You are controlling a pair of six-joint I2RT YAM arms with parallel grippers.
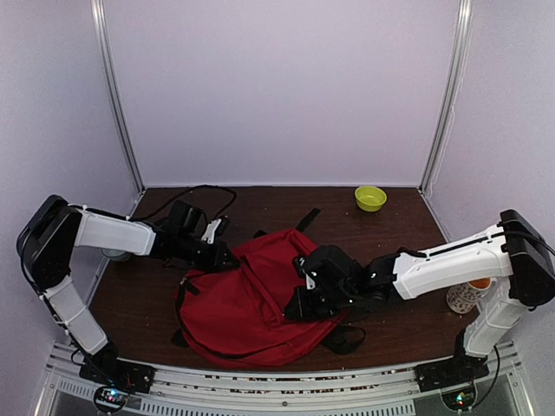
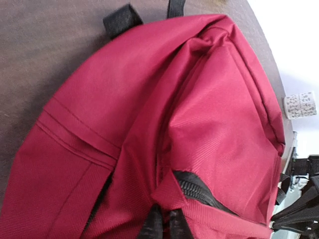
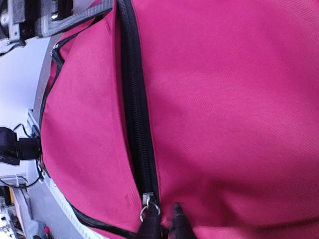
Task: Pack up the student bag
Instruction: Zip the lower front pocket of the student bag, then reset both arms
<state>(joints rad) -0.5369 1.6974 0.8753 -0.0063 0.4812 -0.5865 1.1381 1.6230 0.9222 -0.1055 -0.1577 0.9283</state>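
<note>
The student bag, dark red with black straps, lies flat in the middle of the table. My left gripper is at its far left top corner. In the left wrist view this gripper is shut, pinching a fold of red fabric beside the end of a black zipper. My right gripper rests on the bag's right side. Its fingertips stand almost together at the metal ring of the slider on a closed black zipper. Red fabric shows in the thin slit between them.
A green bowl sits at the back right. A patterned white cup stands under my right arm with an orange thing inside it. A black cable runs along the back. A small pale object lies beneath my left arm.
</note>
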